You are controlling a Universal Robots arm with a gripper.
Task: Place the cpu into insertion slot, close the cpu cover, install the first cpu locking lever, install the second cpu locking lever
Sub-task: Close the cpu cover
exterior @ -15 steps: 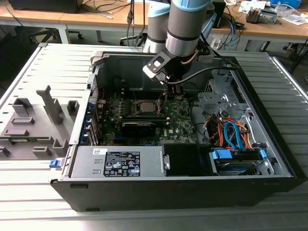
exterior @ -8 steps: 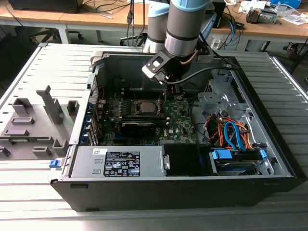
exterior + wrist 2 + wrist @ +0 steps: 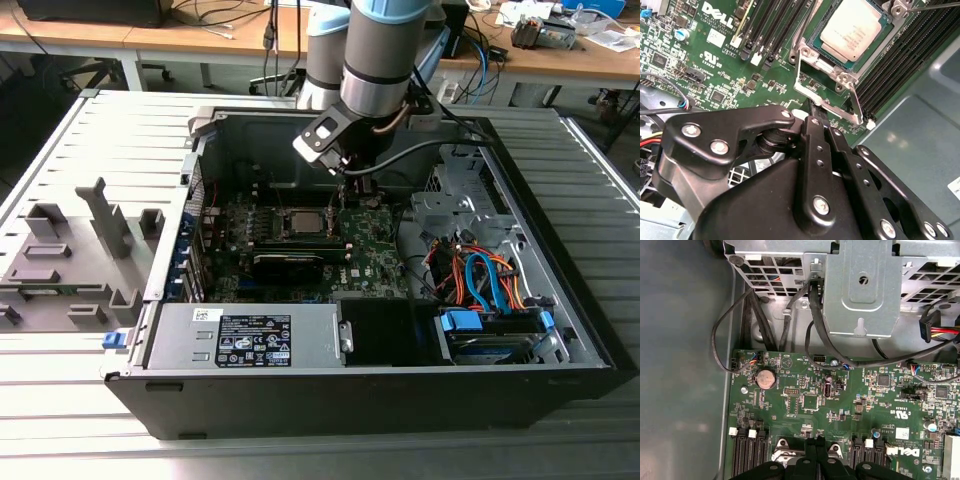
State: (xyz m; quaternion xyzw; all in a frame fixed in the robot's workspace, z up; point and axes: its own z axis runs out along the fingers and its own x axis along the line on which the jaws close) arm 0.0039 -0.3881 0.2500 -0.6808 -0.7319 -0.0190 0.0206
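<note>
Beside the seated cpu (image 3: pixel 852 27), the gripper (image 3: pixel 812 107) has its jaws closed together against the raised cover's (image 3: pixel 855 102) edge.

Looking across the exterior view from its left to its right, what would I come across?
Grey fixture blocks → blue clip → cpu in its socket → gripper → orange and blue cables.
</note>
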